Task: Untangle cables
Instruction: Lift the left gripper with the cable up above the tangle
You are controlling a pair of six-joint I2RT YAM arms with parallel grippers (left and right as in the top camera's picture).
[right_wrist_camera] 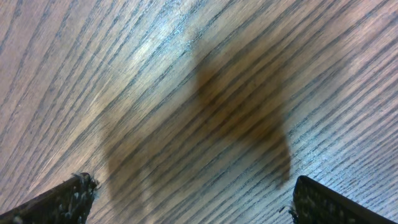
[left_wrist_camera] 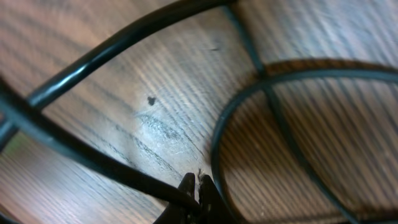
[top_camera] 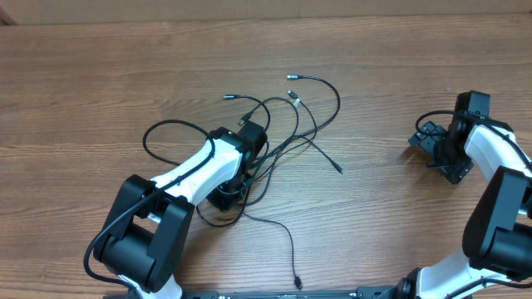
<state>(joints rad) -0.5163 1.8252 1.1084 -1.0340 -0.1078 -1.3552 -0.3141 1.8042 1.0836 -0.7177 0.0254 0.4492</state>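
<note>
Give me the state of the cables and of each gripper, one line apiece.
cables, tangled, loops crossing one another on the table
left gripper, shut, pinching a strand in the tangle
right gripper, open, empty, over bare wood away from the cables

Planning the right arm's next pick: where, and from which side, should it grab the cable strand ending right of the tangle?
Grip the strand just behind its plug tip, coming down from above on the right side. That end lies straight on bare table, apart from the looped cables, and points roughly toward the open right gripper.
</note>
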